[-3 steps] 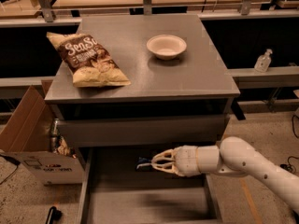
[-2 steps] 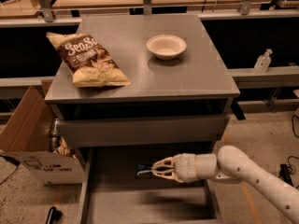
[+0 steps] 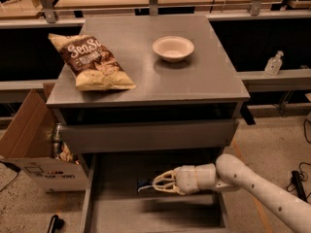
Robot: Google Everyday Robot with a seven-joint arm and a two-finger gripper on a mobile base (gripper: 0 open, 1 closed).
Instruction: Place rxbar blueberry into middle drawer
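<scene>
The middle drawer [image 3: 103, 212] is pulled out below the cabinet top, a deep grey tray with low side rails. My gripper [image 3: 156, 184] reaches in from the right on a white arm and sits low over the drawer's floor near its middle. A small dark bar with a bit of white print, the rxbar blueberry [image 3: 144, 184], shows at the fingertips, between them and just above the floor. Whether the bar rests on the floor I cannot tell.
A brown-and-cream chip bag [image 3: 91, 61] and a white bowl [image 3: 173, 48] lie on the cabinet top [image 3: 214, 76]. The upper drawer's plain grey front [image 3: 148, 136] sticks out just above my gripper. An open cardboard box [image 3: 31, 147] stands left of the cabinet. A sanitizer bottle [image 3: 273, 63] stands at right.
My gripper has moved a little left and deeper into the drawer, lower toward its floor, with the dark bar still at its fingertips.
</scene>
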